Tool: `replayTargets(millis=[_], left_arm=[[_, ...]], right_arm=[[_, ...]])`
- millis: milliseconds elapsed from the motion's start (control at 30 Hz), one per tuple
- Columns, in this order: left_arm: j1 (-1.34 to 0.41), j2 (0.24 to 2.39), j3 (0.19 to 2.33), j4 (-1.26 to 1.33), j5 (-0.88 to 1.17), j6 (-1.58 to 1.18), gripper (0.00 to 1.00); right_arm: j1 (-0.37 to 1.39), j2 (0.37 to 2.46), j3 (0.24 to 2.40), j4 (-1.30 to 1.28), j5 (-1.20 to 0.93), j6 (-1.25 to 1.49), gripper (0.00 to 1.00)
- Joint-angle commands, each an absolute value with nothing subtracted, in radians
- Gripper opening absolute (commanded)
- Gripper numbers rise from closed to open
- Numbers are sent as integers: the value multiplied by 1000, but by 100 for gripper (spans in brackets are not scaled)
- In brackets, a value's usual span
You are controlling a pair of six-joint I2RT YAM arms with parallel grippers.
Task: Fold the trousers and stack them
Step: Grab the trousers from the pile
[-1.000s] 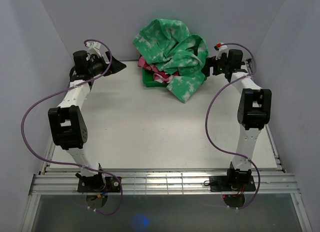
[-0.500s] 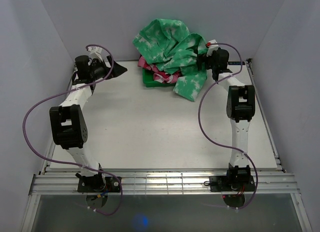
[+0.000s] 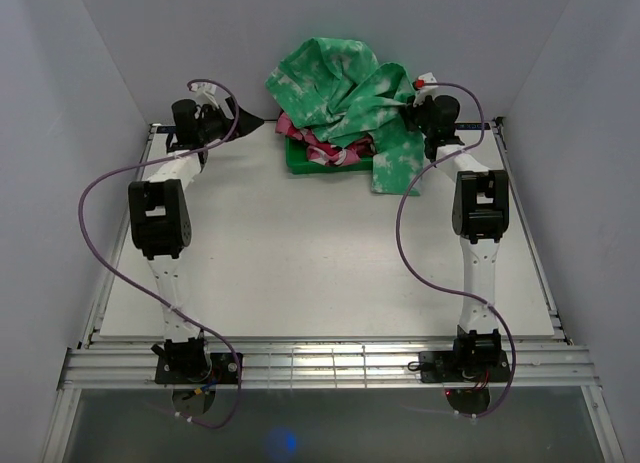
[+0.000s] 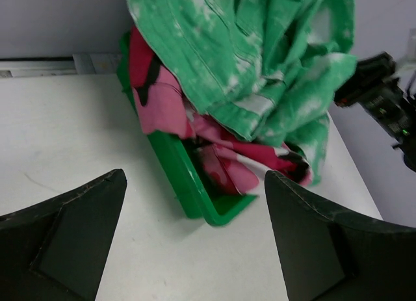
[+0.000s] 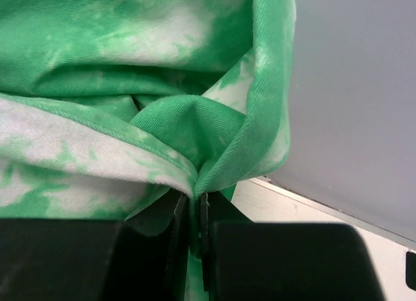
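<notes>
One trousers heap: crumpled, green, white-blotched, draped over bin.

A shallow green plastic tray sits at the far side of the white bench, close to the pale grey back wall. A bunched cloth in pink, red and black lies in it, heaped higher than the tray's rim.
</notes>
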State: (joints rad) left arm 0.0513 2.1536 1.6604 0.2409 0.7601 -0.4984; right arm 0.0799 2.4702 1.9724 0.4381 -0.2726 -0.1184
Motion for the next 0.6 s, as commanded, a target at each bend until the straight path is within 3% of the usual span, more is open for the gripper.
replayTargets(millis=[0, 167, 567], left_arm=[[17, 2262, 1817, 351, 645, -558, 98], [17, 2463, 2069, 504, 540, -598, 98], [-57, 2855, 2408, 861, 440, -722, 98]], right_arm=[[72, 2362, 1939, 561, -302, -143, 8], [77, 2277, 1818, 584, -342, -221, 8], [87, 2212, 1770, 545, -394, -250, 8]])
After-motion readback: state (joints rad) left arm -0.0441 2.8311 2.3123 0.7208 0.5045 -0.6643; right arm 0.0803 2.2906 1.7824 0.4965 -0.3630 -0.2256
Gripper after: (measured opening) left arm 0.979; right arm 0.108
